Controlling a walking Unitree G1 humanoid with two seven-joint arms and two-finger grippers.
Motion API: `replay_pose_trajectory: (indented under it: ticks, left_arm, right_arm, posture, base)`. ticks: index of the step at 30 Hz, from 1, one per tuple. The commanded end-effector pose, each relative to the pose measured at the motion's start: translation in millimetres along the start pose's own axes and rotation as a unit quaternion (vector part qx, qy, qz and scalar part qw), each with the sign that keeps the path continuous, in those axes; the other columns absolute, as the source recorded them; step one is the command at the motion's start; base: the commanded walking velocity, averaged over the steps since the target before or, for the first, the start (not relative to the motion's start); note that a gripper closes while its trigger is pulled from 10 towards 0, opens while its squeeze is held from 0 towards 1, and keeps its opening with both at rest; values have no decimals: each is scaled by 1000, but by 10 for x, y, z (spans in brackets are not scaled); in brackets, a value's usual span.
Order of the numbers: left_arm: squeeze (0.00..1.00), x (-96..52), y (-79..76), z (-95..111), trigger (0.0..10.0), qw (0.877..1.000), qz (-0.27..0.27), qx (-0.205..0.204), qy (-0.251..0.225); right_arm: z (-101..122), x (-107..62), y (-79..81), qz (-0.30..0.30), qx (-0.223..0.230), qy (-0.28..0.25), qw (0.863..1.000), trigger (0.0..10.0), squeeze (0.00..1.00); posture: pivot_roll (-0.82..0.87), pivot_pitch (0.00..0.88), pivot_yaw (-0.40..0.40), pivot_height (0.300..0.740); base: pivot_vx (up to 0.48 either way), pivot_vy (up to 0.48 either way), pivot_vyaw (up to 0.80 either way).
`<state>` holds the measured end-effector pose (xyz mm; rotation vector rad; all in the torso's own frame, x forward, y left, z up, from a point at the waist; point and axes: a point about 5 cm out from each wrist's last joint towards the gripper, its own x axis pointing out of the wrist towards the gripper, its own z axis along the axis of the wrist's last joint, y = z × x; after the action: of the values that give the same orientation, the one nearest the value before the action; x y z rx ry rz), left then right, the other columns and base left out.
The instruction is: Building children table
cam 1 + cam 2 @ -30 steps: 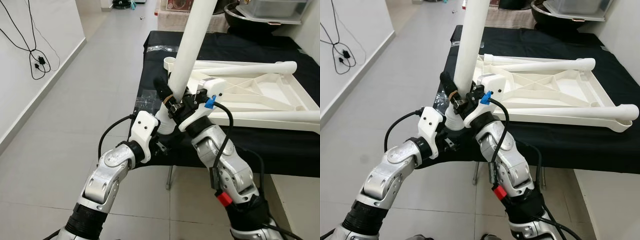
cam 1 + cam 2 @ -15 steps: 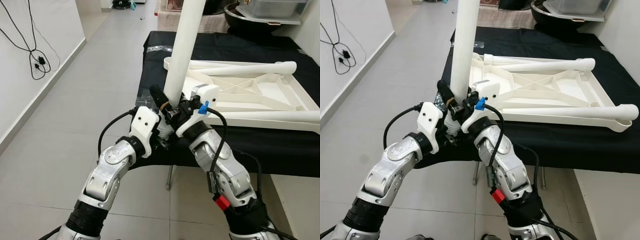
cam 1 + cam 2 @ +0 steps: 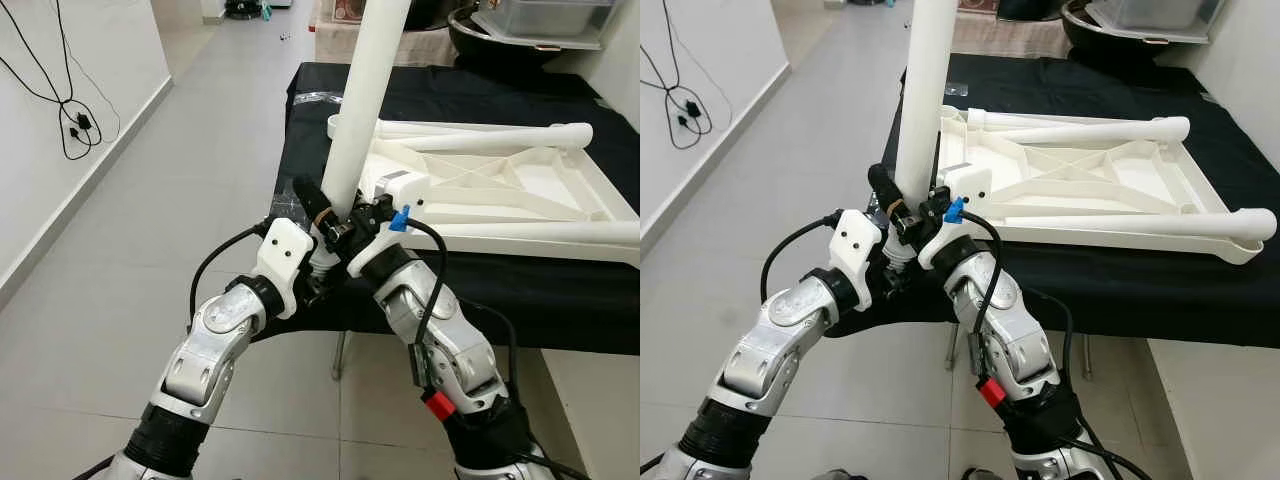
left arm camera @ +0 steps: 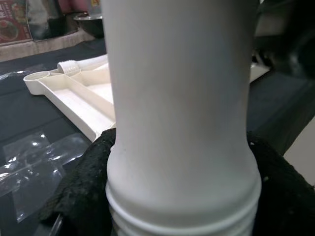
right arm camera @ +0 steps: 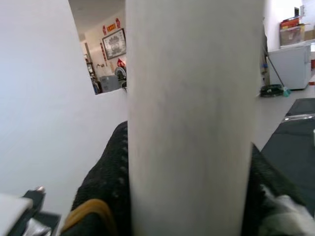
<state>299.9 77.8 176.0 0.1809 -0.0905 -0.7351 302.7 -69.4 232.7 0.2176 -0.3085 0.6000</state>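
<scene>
Both silver arms meet close in front of the robot, just off the near corner of the black-covered table (image 3: pixel 520 290). The left gripper (image 3: pixel 318 215) and right gripper (image 3: pixel 352 222) are both clamped around the bottom end of a long white table leg (image 3: pixel 362 110), fingers closed snug against it from opposite sides. The leg stands nearly upright, leaning a bit away from the robot, and its top runs out of frame. In the left wrist view you can see the leg's threaded end (image 4: pixel 182 221) with ridges right where the black fingers (image 4: pixel 78 191) wrap it. Right wrist view is basically the smooth white tube with black padding either side and a yellow band (image 5: pixel 91 209) on one finger. Just past the grippers lies the upside-down white tabletop (image 3: pixel 1090 195), ribbed underside facing up, flat on the black cloth. Two other legs are on it lying sideways, one along the far edge (image 3: pixel 1090 128) and one along the near edge (image 3: pixel 1140 222). Some clear tape (image 4: pixel 34 162) is stuck to the cloth near the corner. Further back there's a dark bowl (image 3: pixel 490 35) with a clear bin (image 3: pixel 545 15) on it, and a black cable (image 3: pixel 70 110) hanging on the left wall.
</scene>
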Motion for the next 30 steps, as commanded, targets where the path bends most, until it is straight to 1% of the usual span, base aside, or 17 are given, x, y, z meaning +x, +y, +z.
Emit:
replay_pose_trajectory:
  ticks: [1, 5, 6, 10, 12, 13, 15, 30]
  left_arm:
    - [0, -34, -58, -98, 10000, 1000, -25, 9, 17]
    - [0, -59, -47, -128, 10000, 999, -30, 19, 23]
    - [0, -64, -46, -133, 10000, 999, -32, 23, 23]
    - [0, -69, -42, -136, 10000, 998, -37, 34, 24]
    - [0, -69, -31, -139, 10000, 998, -41, 44, 24]
    - [0, -74, -24, -148, 10000, 998, -43, 48, 26]
    - [0, -82, -16, -164, 10000, 997, -48, 50, 30]
    - [0, -113, -26, -208, 10000, 995, -69, 69, 35]
  right_arm:
    - [32, 13, -83, -20, -13, 3, 1000, 10000, 1000]
    - [27, 18, -89, -18, -17, 8, 1000, 10000, 1000]
    - [25, 20, -90, -17, -16, 10, 1000, 10000, 0]
    - [15, 21, -91, -17, -8, 15, 1000, 10000, 0]
    - [-2, 14, -73, -10, 10, 24, 1000, 10000, 0]
    - [-17, 7, -56, -5, 29, 30, 999, 10000, 0]
    - [-32, -3, -39, 0, 52, 38, 998, 10000, 0]
    - [-61, -26, 1, 18, 89, 58, 994, 10000, 0]
  posture:
    - [28, 93, -46, 740]
    - [25, 94, -48, 740]
    - [25, 93, -48, 740]
    - [21, 90, -50, 740]
    - [21, 91, -51, 740]
    - [19, 92, -49, 740]
    - [19, 91, -51, 740]
    - [21, 93, -45, 740]
  base:
    - [0, 0, 0]
    - [0, 0, 0]
    - [0, 0, 0]
    - [0, 0, 0]
    - [0, 0, 0]
    - [0, 0, 0]
    - [0, 0, 0]
    - [0, 0, 0]
